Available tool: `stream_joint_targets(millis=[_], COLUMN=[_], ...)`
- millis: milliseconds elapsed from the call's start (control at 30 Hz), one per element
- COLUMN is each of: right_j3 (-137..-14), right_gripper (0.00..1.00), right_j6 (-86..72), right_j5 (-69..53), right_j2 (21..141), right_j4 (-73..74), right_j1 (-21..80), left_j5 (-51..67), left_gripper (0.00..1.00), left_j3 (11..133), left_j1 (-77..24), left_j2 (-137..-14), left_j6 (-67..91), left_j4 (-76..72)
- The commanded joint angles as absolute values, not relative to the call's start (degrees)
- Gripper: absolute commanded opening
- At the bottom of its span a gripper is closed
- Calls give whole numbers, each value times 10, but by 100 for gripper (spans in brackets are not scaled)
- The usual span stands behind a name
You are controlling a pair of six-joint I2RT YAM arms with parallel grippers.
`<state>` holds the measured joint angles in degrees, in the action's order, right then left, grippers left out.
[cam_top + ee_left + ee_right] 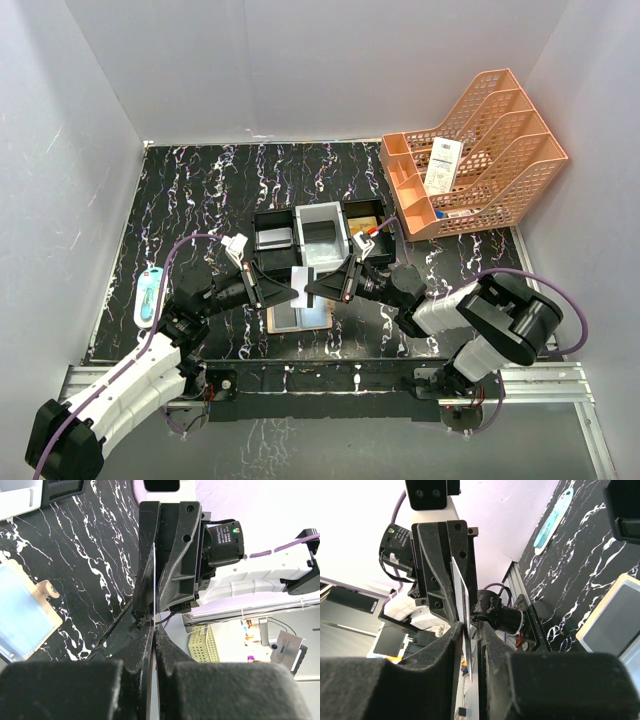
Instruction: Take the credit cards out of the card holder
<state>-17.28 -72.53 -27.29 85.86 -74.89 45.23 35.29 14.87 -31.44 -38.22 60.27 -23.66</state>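
Credit card point(303, 281), seen from above, is pinched by the fully closed left gripper point(292, 291), with the open card holder point(300, 318) at its 6 o'clock; left wrist shows it edge-on; right wrist shows the right gripper point(470, 629) narrowed around it, grip unclear.

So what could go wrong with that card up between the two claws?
The card is pinched in the left gripper above the table, so it might slip and fall toward the wallet below. The right gripper is almost nose to nose with the left; a small misjudgement might knock them together or bend the card.
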Motion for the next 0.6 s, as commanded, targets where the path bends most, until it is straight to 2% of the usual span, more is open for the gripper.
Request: stream_joint_targets(millis=[0, 567], right_j3=[-192, -190], right_gripper=[16, 0], right_j6=[-759, -764], right_j5=[-299, -301], right_j2=[880, 871], right_j4=[-855, -859], right_j1=[451, 446], left_j5=[369, 360], left_gripper=[0, 0], left_j3=[147, 151], left_j1=[-312, -311], left_j2=[-379, -378], left_j6=[613, 606], left_j4=[-272, -250])
